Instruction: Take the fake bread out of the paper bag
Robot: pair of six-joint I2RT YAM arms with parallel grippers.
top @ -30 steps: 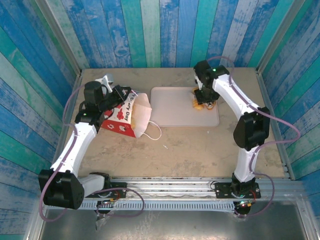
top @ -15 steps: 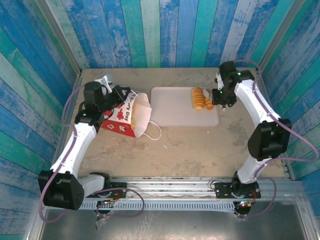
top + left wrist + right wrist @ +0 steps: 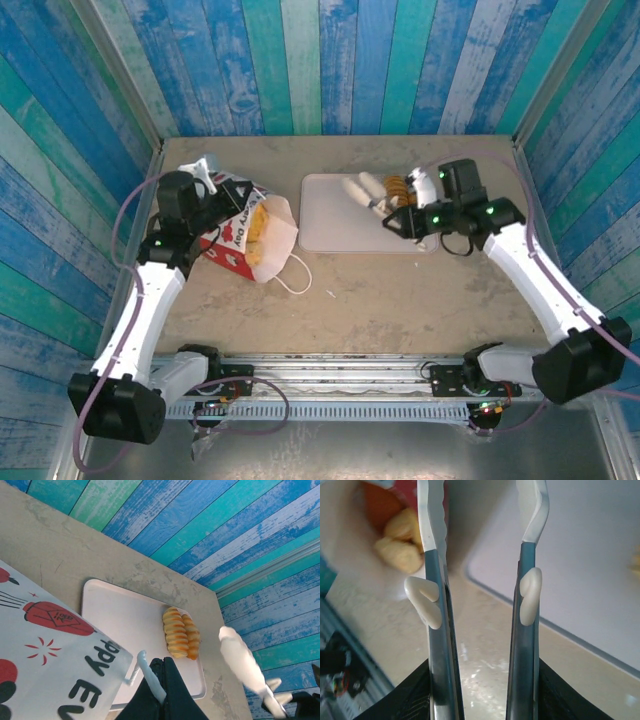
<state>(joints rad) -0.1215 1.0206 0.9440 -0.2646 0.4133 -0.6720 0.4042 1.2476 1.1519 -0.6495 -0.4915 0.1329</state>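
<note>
**Two pieces of fake bread (image 3: 176, 639) out, more bagged**

Enclosure: walls of blue and teal painted planks (image 3: 330, 60) on three sides. Surface: mottled beige tabletop (image 3: 400, 300), matte.

A white rectangular tray (image 3: 325, 225) lies flat at far centre. The red-and-white paper bag (image 3: 240, 240) with white cord handles lies tilted just left of the tray, its mouth facing the tray. Yellow pastries (image 3: 262, 222) are visible inside it.

The two ridged golden croissants lie side by side on the tray's right part.

The left gripper (image 3: 163, 672) is clenched on one of the bag's cord handles. The right gripper (image 3: 482, 500) is released and empty, over the tray, with its fingers pointing toward the bag mouth.
</note>
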